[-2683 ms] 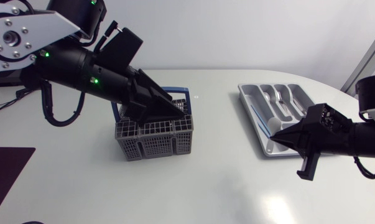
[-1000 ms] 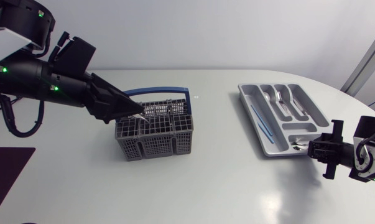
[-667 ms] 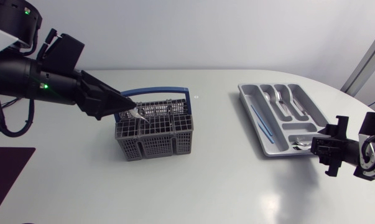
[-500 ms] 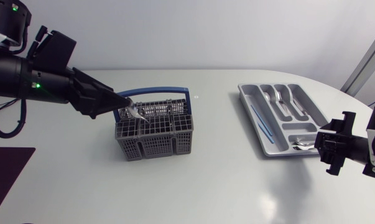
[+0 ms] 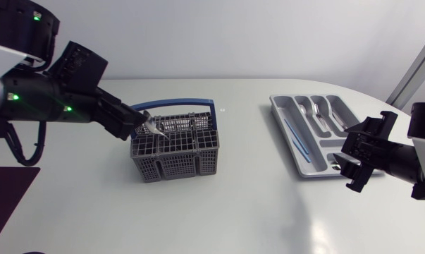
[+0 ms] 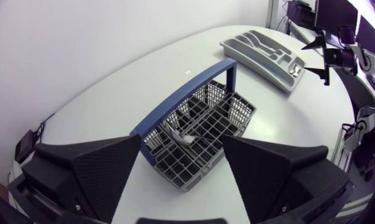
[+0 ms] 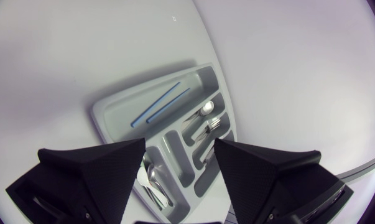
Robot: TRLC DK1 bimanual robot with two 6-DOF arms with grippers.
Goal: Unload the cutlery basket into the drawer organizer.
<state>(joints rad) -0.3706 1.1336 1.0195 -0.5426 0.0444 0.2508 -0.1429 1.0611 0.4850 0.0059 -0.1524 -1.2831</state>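
Observation:
The grey cutlery basket (image 5: 175, 149) with a blue handle (image 5: 187, 104) stands left of the table's middle. A spoon (image 5: 154, 128) leans out of its left back corner. My left gripper (image 5: 136, 124) hovers open just left of that spoon. In the left wrist view the basket (image 6: 203, 127) and the spoon (image 6: 182, 137) lie ahead of the fingers, not between them. The grey drawer organizer (image 5: 286, 113) lies at the right, with forks (image 5: 318, 113) in it and spoons (image 5: 337, 165) in its near compartment. My right gripper (image 5: 349, 162) is open at the organizer's near end, above the spoons (image 7: 153, 180).
Two thin blue sticks (image 5: 294, 137) lie in the organizer's long left compartment, also seen in the right wrist view (image 7: 162, 102). The white table between basket and organizer is bare. A dark mat (image 5: 4, 201) lies at the table's front left.
My right gripper has opened over the organizer's near compartment and drawn back from it. My left gripper has moved from above the basket to its left, staying open.

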